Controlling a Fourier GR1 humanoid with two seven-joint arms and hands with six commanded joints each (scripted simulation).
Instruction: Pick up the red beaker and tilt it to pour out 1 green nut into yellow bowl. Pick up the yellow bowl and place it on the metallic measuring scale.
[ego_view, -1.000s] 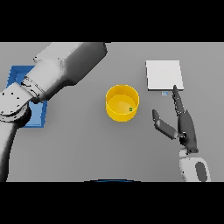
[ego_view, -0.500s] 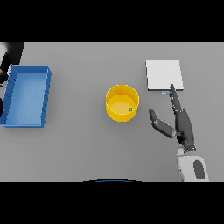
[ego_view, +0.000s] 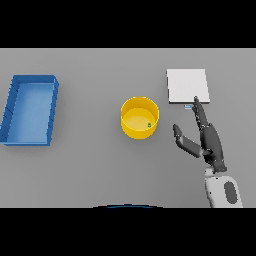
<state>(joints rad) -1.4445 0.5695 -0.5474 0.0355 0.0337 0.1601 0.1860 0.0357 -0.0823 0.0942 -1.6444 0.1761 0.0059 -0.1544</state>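
The yellow bowl (ego_view: 139, 118) stands upright in the middle of the table, with a small green nut (ego_view: 149, 125) inside near its right wall. The metallic measuring scale (ego_view: 187, 86), a pale square plate, lies to the bowl's upper right. My right hand (ego_view: 210, 142) is open to the right of the bowl, fingers straight and pointing up toward the scale's front edge, thumb spread toward the bowl. It touches neither. No red beaker shows, and my left hand is out of view.
A blue open tray (ego_view: 50, 117) lies at the table's left side, a good way from the bowl.
My left arm, which covered the blue tray a second ago, has withdrawn out of view to the left. The right hand has stayed almost where it was.
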